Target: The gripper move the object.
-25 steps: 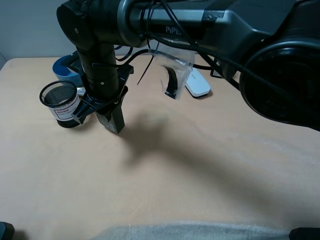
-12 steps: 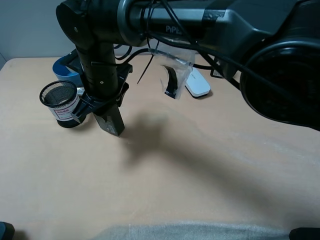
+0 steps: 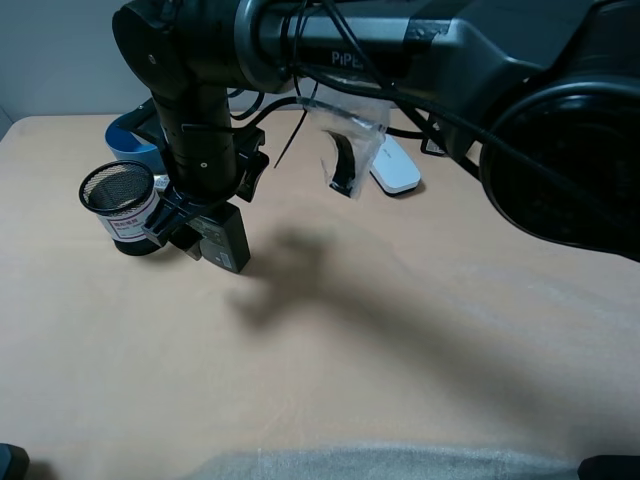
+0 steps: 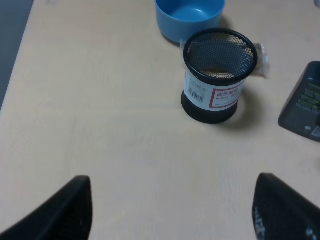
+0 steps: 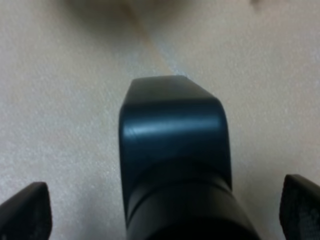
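Note:
My right gripper [image 3: 203, 226], a black claw on a thick black arm, reaches across to the left side of the table. The dark grey-green bottle [image 3: 224, 241] sits just below it, tilted, its labelled flat face showing, next to the black mesh cup [image 3: 122, 207]. In the right wrist view the bottle [image 5: 172, 150] fills the middle with its black cap nearest the camera. The two fingertips [image 5: 22, 212] stand far apart on either side and do not touch it. The left wrist view shows the bottle [image 4: 302, 102] on the table. My left gripper [image 4: 172, 212] is open and empty.
The mesh cup [image 4: 216, 75] has a white label. A blue bowl [image 4: 189, 15] is behind it. A clear plastic bag [image 3: 345, 140] hangs from the right arm's cables. A white device [image 3: 396, 166] lies at the back. Bare tan table [image 3: 400, 340] stretches across the front and right.
The right gripper's fingers have spread apart. The bottle is no longer partly hidden by a finger and shows its broad labelled face, tilted and slightly lower.

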